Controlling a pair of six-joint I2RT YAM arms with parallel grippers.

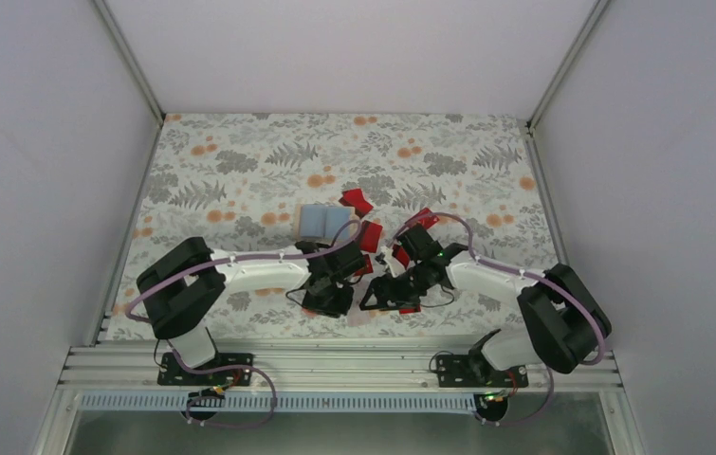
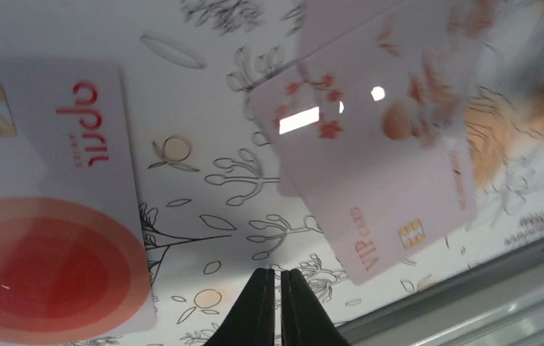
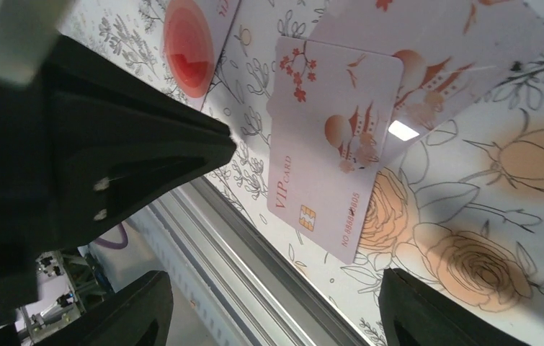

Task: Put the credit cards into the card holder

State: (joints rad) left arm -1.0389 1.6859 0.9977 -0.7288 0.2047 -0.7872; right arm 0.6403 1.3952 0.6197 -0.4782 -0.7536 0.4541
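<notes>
Picking-up stage, judging from the layout. No card visible at this size in the small tan folding card holder (image 1: 323, 221), which lies open with its light blue lining up on the floral-printed tabletop (image 1: 240, 161) just beyond both arms. Pressed shut with nothing between the fingertips: the left gripper (image 2: 280, 288), low over bare cloth between two pale cards. Spread wide and empty: the right gripper (image 3: 274, 288), poised above the pale pinkish-white rectangular VIP card (image 3: 333, 158) near the tabletop's near edge.

Next, probably: lowering the right gripper onto that card's edge, or opening the left one and shifting sideways onto a card. Thin flat plastic, so likely some sliding or tipping before any pinch.

Glossy surfaces on the credit cards, catching the lamp. VIP card overlapping a second pale blossom-printed card (image 3: 434, 50). A third, pale with a round red blot and gold chip (image 2: 45, 209), just left of the shut fingertips. Several red cards (image 1: 370, 235) scattered beside the card holder.
</notes>
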